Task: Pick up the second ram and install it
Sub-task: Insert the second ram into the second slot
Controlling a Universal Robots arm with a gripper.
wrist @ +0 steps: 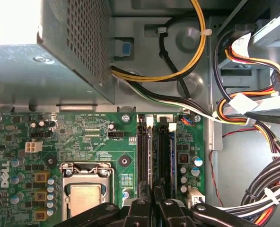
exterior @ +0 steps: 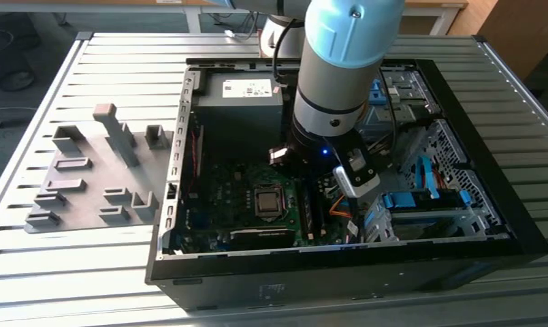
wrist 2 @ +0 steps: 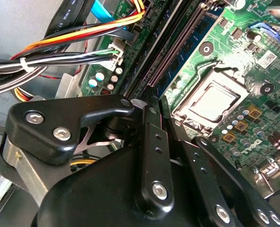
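Gripper [wrist: 152, 201] jaws apparently closed above second ram [wrist: 164, 151]

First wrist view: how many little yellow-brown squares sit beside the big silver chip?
3 yellow-brown squares, in one row beside the silver chip, on its side away from the long black slots. More may lie beyond the picture's edge.

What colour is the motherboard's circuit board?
Green, clearest in the first wrist view: motherboard.
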